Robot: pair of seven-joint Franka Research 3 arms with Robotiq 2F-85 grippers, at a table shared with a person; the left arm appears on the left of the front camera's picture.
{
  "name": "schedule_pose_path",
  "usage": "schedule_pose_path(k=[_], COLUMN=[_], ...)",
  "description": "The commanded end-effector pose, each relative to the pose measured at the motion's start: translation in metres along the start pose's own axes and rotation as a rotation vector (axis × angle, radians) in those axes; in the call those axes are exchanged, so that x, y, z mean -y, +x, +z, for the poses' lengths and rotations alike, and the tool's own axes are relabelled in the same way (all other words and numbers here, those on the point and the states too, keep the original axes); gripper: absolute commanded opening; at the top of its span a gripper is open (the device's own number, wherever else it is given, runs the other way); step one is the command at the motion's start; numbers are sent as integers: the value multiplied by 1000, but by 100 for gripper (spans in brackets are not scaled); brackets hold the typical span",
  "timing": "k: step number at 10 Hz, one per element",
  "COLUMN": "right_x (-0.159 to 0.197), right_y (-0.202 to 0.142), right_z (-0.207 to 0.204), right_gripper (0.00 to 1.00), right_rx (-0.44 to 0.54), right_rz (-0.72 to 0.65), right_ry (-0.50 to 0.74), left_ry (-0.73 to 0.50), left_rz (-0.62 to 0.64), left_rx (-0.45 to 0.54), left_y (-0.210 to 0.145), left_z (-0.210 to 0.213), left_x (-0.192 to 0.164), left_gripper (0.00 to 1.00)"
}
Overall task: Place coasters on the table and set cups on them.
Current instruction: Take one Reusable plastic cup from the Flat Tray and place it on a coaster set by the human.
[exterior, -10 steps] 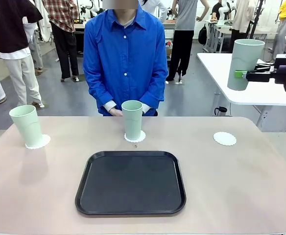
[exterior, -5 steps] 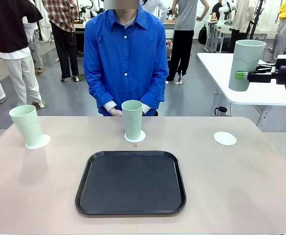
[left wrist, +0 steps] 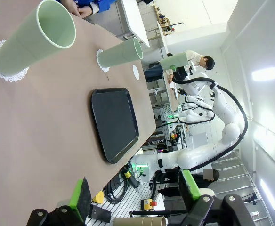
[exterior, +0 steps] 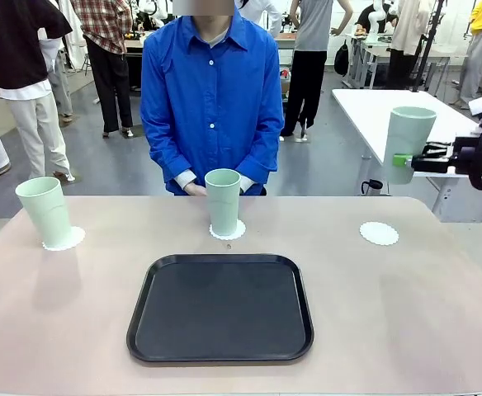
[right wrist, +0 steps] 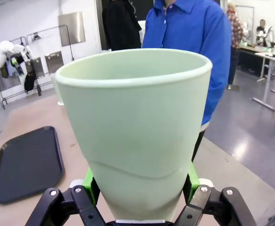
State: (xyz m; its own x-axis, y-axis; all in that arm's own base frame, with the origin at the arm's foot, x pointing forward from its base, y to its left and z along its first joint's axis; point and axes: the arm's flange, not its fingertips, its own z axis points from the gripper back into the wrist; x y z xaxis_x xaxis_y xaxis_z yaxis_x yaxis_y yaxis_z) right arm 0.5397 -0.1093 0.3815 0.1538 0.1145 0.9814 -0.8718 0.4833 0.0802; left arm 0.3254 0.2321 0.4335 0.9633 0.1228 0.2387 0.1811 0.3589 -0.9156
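We see a beige desk (exterior: 406, 305) in a busy hall with grey floor. Three doilies (exterior: 379, 233) lie along its far side, two under cups (exterior: 223, 202). A black tray (exterior: 220, 308) sits centre. The right pincer (exterior: 404, 159) clamps the third cup (exterior: 408, 144) aloft; the left pincer (left wrist: 135, 195) gapes.

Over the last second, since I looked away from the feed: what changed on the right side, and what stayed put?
The right gripper, still shut on the third cup, has carried it downward, toward the bare coaster; the cup hangs upright above the table, not yet set down. Unchanged: the two cups on their coasters, the black tray, and the person's hands behind the middle cup.
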Motion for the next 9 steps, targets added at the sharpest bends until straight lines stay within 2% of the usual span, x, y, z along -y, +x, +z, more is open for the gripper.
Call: schedule_pose_path(k=[1,9], right_x=[15,24], right_y=[-16,-91], right_z=[-2,3], right_gripper=[82,82], right_rx=[-11,-35], right_rz=[26,-6], right_ry=[58,219], left_ry=[-9,-9], left_rz=[-7,-7], left_rx=[1,1], left_y=[-2,-2], left_z=[2,2], left_x=[1,1], left_gripper=[100,100])
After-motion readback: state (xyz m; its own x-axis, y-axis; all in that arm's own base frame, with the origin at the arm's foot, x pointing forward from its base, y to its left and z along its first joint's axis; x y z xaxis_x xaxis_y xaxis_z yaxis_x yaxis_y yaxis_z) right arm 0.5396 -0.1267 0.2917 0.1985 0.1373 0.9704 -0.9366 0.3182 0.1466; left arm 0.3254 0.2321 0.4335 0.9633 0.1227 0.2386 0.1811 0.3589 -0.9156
